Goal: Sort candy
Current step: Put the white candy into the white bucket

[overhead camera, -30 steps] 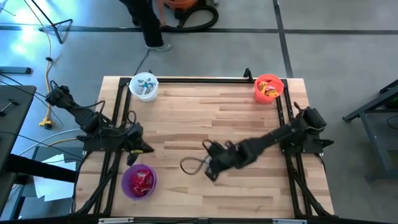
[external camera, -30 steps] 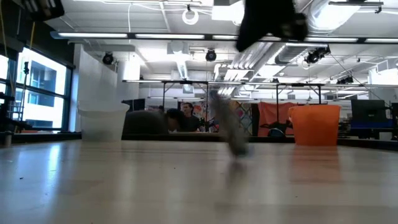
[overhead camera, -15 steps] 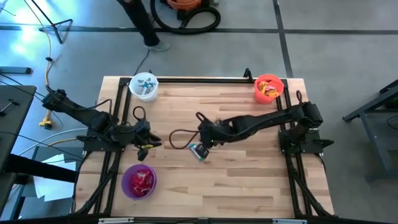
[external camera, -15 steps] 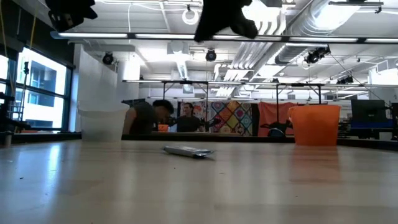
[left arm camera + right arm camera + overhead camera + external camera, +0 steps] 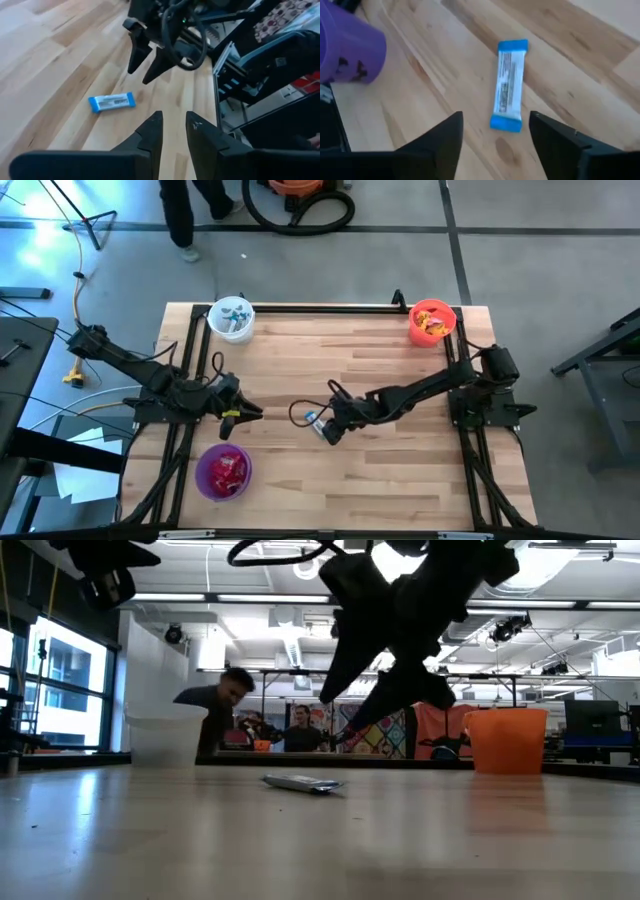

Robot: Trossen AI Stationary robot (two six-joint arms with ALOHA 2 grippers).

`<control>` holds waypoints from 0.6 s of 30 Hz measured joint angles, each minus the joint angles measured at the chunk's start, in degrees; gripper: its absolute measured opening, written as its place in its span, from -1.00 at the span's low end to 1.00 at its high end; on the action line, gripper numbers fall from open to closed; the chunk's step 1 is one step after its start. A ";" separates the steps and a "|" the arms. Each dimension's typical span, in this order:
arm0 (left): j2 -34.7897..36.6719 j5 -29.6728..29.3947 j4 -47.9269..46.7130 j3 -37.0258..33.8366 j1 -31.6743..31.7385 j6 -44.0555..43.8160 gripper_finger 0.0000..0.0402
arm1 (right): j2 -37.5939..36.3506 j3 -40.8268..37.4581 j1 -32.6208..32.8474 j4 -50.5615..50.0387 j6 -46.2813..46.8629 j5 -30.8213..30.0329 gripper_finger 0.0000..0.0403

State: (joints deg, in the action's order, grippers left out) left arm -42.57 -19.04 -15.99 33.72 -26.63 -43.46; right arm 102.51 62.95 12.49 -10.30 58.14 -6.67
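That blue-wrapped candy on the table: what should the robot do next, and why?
Probably lower the right end effector straight down and close on the blue candy. The candy lies flat and loose on the table, just ahead of the open fingers, and nothing holds it yet.

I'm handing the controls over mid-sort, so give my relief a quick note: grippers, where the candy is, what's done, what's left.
Right gripper: open, empty, hovering over the light-blue candy, which lies flat mid-table.
Left gripper: nearly closed, empty, raised near the table's left edge.
Done: candy sits in the white bucket, orange bucket and purple bucket.
Left: pick up the one loose candy and drop it, probably in the white bucket with the other light ones.
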 joint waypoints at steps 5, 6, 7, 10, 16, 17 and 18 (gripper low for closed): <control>0.13 -0.01 -0.84 -0.27 0.00 -0.90 -0.66 | 4.89 2.61 -0.09 -0.40 -0.15 -1.76 0.19; 0.12 -0.01 -0.79 -0.27 0.00 -0.93 -0.66 | 6.40 3.96 -0.06 -1.91 -0.10 -1.75 0.19; 0.14 -0.01 -0.83 -0.27 0.00 -1.02 -0.66 | 7.85 5.55 0.00 -4.56 0.31 -1.86 0.19; 0.14 0.00 -0.80 -0.27 0.00 -1.73 -0.66 | 12.01 10.59 0.13 -10.92 0.46 -2.06 0.20; 0.12 0.01 -0.89 -0.27 0.00 -1.95 -0.66 | 18.14 18.94 0.23 -17.41 -1.95 -2.16 0.19; 0.12 0.01 -0.86 -0.27 0.00 -1.95 -0.66 | 18.96 19.94 0.27 -18.37 -1.53 -2.40 0.19; 0.12 0.01 -0.86 -0.27 0.00 -1.97 -0.66 | 19.55 20.64 0.26 -19.26 -1.36 -2.64 0.19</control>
State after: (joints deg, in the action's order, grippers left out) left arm -42.46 -19.03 -16.85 33.45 -26.63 -45.43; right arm 122.06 83.59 12.75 -29.55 56.78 -9.31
